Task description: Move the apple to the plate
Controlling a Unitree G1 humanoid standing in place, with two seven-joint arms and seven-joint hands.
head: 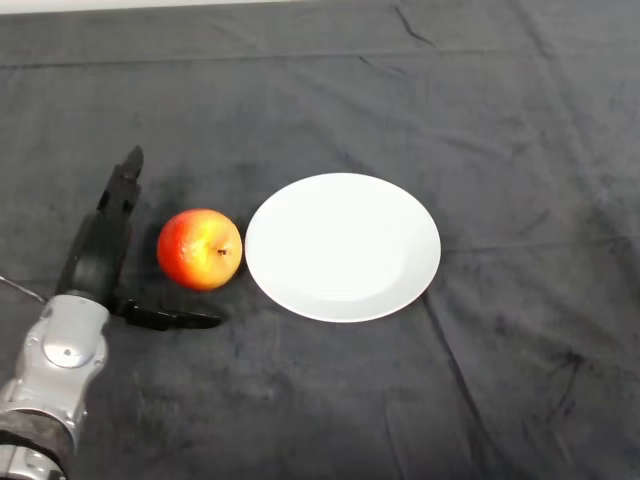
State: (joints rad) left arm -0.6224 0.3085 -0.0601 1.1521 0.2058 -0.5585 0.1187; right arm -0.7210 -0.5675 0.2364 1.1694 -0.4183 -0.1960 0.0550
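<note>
Tabletop: a dark, wrinkled cloth is covering the whole work surface; the creases are shallow and are not lying under the apple or plate in any way that looks likely to tip them.

Plate: a white, round, shallow plate is sitting flat at the centre of the view, nothing resting in it. Its left rim is lying just beside the apple – the two appear near touching, though contact cannot be confirmed.

Robot hand: the black left hand is lying open on the apple's left side. The long fingers are pointing up and away along the cloth, the thumb is reaching out low below the apple, and neither is closing on anything; the hand is holding nothing.

Apple: a red-and-yellow apple is resting on the cloth, between the spread hand and the plate, stem dimple facing up and to the right.

Handling judgement: the apple is probably firm, moderately heavy for its size and smooth-skinned, so it is liable to roll or slip under a shallow pinch. It will likely bruise rather than break.

Grasp point: the widest girth is looking like the best hold – fingers on the far side, thumb on the near side, clear of the stem dimple.
</note>
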